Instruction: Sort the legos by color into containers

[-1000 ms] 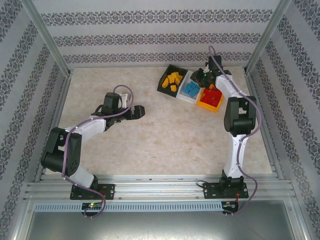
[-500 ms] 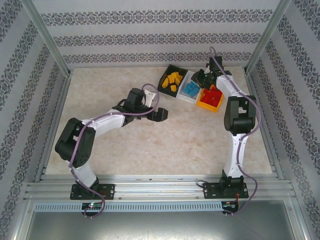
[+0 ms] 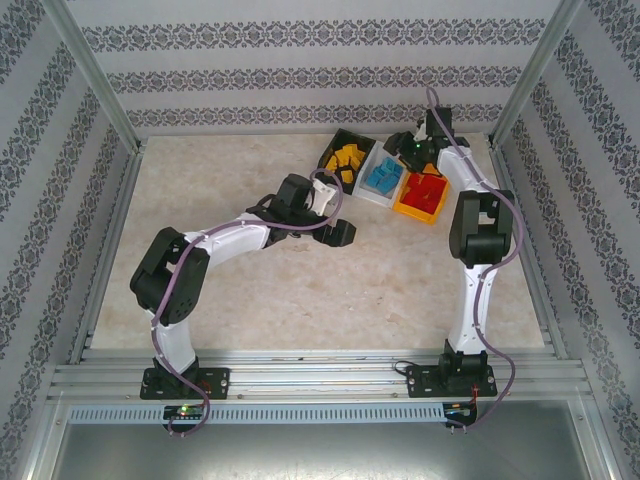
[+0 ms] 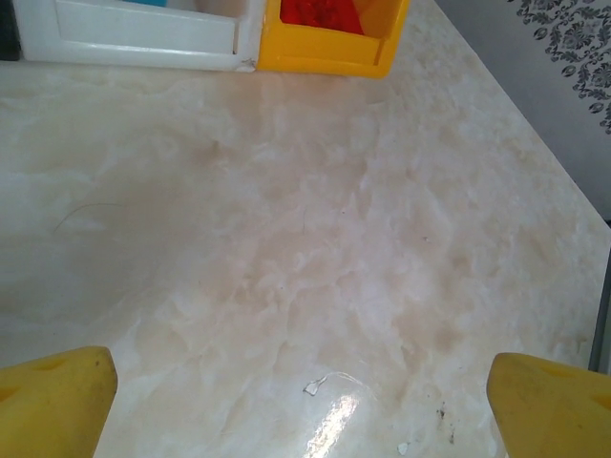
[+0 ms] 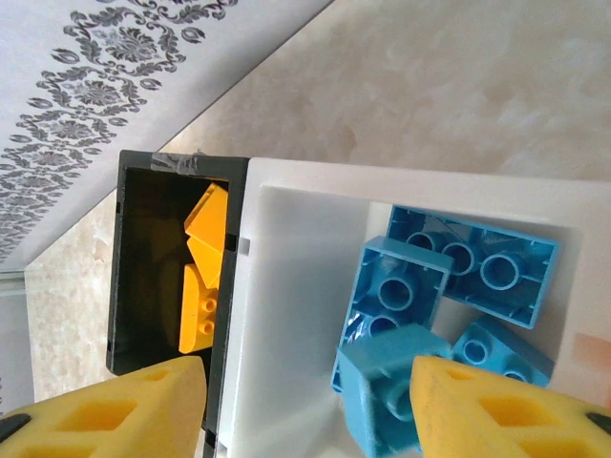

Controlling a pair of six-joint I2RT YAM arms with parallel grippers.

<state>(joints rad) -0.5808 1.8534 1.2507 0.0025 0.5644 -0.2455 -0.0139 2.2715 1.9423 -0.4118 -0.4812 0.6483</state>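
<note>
Left fingers (image 3: 342, 233) over middle of counter (image 4: 315, 267), spread wide, nothing btwn, facing the bins – prob. on standby. Toward far right corner, bins in a row, one colour each per the sort: black bin (image 5: 138, 286) w/ yellow bricks (image 5: 202, 277), white bin (image 5: 286, 286) w/ blue bricks (image 5: 458, 258), orange bin (image 4: 325, 62) w/ red bricks (image 4: 320, 11). Right fingers (image 3: 404, 146) over white bin, apart, empty.

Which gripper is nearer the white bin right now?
Right. The right gripper hovers above the white bin; the left gripper is over the table on its near side, apart.
</note>
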